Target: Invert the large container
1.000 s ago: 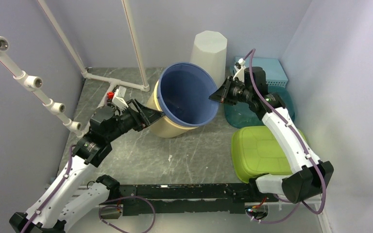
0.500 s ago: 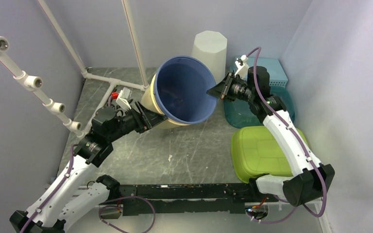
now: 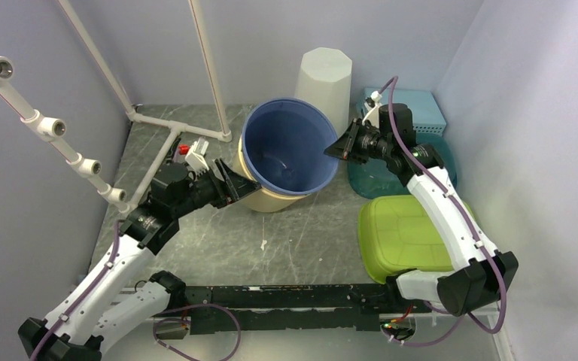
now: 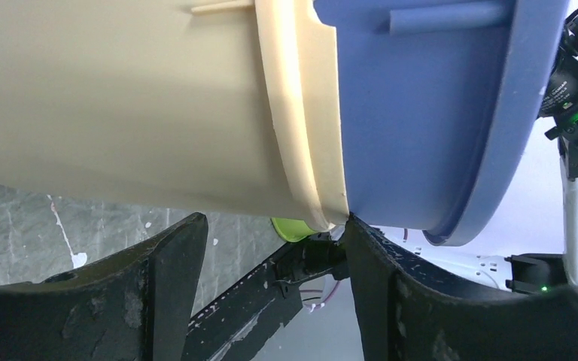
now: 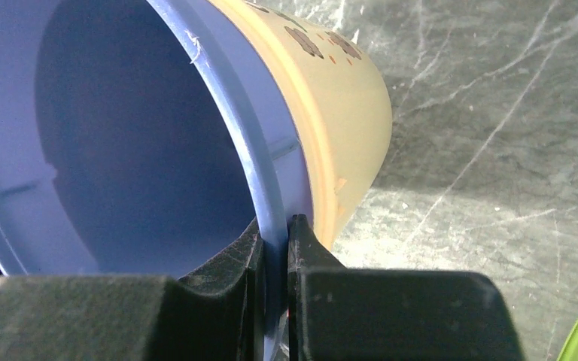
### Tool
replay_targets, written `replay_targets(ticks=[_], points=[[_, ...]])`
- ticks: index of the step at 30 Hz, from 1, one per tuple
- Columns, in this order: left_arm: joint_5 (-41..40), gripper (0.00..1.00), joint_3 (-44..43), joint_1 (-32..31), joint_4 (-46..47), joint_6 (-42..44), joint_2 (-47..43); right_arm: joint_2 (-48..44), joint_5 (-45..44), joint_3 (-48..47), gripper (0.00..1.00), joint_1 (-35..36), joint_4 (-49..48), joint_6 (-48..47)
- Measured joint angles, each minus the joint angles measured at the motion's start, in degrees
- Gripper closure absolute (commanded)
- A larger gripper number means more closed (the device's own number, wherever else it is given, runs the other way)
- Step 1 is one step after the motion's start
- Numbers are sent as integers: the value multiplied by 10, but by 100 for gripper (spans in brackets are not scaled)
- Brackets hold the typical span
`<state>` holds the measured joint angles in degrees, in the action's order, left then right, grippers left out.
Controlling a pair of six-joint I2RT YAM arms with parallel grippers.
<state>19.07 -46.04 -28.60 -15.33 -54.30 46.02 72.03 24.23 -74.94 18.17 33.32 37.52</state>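
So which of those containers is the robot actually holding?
The blue-lined cream bucket in the middle: the right fingers pinch its blue rim. The white bin and green tub sit untouched.

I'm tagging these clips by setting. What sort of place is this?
Probably a robot test booth, not a home: plain lilac walls box in a marbled table, a white pipe frame stands behind, and the left arm and right arm are bolted to a rail.
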Motion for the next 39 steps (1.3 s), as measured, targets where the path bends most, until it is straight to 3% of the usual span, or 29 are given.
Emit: replay_targets(ticks=[26, 39], points=[[-28, 32, -53, 0, -70, 57, 39, 11, 28, 27, 100, 0, -59, 52], [-31, 33, -47, 0, -98, 80, 36, 23, 21, 28, 100, 7, -30, 57]])
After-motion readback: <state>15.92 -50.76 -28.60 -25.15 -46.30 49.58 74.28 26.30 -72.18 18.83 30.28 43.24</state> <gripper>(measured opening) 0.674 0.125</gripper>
